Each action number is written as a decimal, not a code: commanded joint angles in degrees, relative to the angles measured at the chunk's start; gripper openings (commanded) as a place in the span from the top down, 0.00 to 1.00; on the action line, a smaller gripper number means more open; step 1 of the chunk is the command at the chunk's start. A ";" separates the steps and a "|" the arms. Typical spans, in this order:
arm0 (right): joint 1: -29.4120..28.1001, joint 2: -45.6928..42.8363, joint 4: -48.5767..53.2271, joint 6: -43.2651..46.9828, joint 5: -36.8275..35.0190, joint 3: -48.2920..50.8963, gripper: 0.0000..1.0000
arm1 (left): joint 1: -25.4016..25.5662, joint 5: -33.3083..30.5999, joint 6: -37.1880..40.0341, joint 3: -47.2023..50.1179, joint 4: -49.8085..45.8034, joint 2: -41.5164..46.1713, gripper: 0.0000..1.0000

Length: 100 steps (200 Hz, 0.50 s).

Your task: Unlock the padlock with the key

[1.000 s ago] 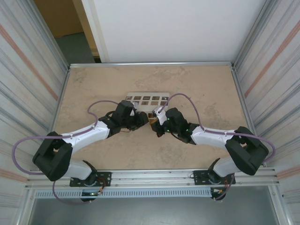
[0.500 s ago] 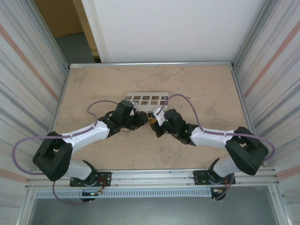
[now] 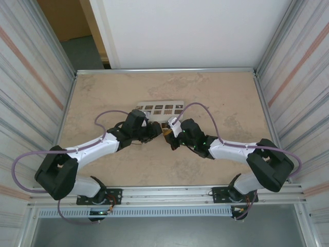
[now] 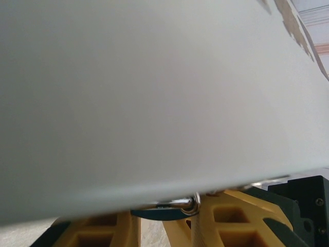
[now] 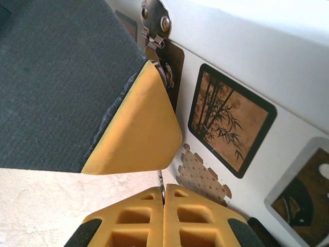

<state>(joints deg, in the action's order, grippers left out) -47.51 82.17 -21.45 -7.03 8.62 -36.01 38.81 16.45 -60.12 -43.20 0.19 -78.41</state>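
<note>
Bottom of frame | your left gripper clamps the padlock, seemingly tiny, light, slick | hold its teal body, shackle free | right gripper pinched together on thin key, apparently.

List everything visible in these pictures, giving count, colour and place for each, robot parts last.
table: one, beige, under everything
box: one, white with brown picture squares, mid-table, beyond the grippers
hasp: one, silver, on the box
padlock: one, teal with silver shackle, between the left gripper's fingers, against the box
key: one, thin silver sliver, pinched by the right gripper
cables: two, purple, one per arm
left arm, right arm: white and black, reaching inward
left gripper, right gripper: yellow fingers, at the box
</note>
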 commanded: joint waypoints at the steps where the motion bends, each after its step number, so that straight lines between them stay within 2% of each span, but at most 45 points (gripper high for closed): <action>1: -0.66 -0.41 -11.23 -0.45 2.34 -5.77 1.00 | 1.03 4.17 0.00 0.34 1.63 1.24 0.91; 100: 0.01 -1.44 -3.76 -0.62 3.61 -5.22 1.00 | 0.24 0.09 3.33 -0.16 -0.16 1.45 0.91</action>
<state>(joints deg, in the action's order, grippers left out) -47.22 82.50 -18.31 -7.01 9.26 -37.78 38.57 15.88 -59.44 -43.11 0.10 -78.41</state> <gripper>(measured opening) 0.059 0.258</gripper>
